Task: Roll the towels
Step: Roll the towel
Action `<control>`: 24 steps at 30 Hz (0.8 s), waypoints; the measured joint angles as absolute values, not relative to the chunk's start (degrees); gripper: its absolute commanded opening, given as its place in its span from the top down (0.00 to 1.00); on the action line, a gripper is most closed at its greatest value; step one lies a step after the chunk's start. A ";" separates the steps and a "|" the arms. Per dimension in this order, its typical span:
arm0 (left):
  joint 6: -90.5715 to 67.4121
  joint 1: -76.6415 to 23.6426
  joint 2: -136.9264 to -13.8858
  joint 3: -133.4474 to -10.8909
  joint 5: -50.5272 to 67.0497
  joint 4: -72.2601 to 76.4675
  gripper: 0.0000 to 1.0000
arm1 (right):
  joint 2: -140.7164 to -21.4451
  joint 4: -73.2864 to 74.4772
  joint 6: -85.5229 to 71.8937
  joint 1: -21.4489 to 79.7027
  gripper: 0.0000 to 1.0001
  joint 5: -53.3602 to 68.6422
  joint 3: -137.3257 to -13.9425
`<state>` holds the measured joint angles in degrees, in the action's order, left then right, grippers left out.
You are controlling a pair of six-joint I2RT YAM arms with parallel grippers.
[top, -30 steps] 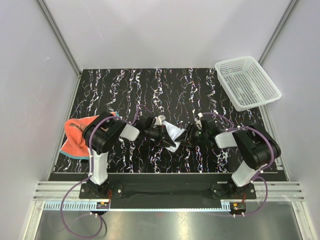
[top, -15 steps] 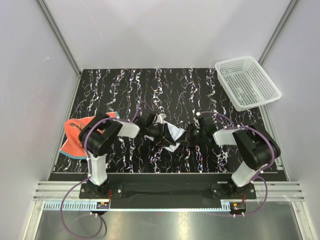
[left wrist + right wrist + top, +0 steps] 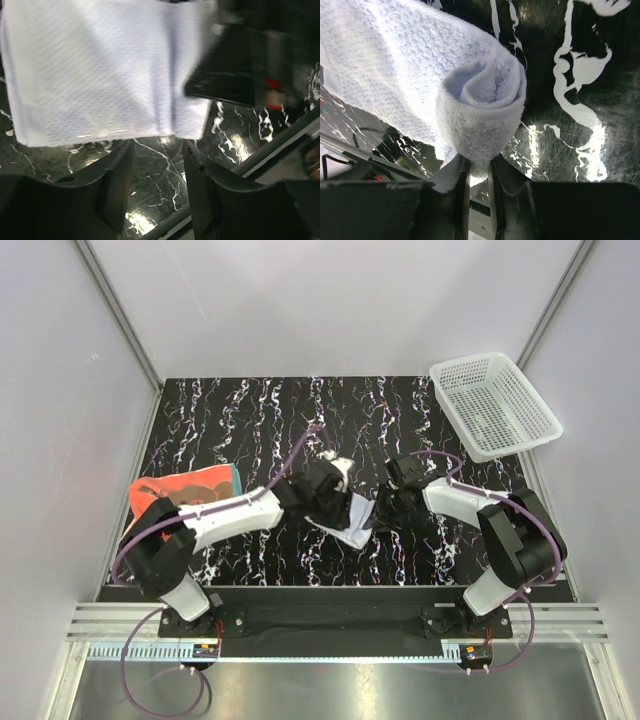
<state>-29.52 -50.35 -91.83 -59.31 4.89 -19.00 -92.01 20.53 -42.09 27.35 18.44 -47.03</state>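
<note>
The white towel (image 3: 352,522) lies at the table's middle, partly rolled. Its rolled end (image 3: 480,105) forms a spiral, and my right gripper (image 3: 476,162) is shut on the lower edge of that roll. In the top view the right gripper (image 3: 378,515) sits at the towel's right side. The towel's flat part (image 3: 100,70) spreads just beyond my left gripper (image 3: 157,150), which is open with only bare table between its fingers. From above, the left gripper (image 3: 328,502) hovers over the towel's left side. The orange-red towel (image 3: 185,490) with teal edging lies flat at the left.
A white mesh basket (image 3: 493,405) stands at the back right corner. The black marbled table (image 3: 250,420) has a metal rail along its near edge (image 3: 330,625). The left arm reaches diagonally across the front left of the table.
My left gripper has opened and let go of the white towel, and it has risen and turned above the middle. The right gripper has closed on the towel's rolled end.
</note>
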 measured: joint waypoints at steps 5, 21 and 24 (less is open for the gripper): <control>-24.93 -63.11 -91.00 -61.71 -10.33 -19.79 0.51 | -93.73 24.40 -41.80 28.36 0.93 17.63 -49.56; -22.22 -71.88 -101.21 -64.31 -24.82 -16.84 0.49 | -94.80 27.66 -41.78 28.51 0.93 17.58 -51.33; -22.15 -72.14 -103.50 -65.49 -25.32 -16.36 0.49 | -94.80 27.99 -41.78 28.51 0.94 17.61 -51.40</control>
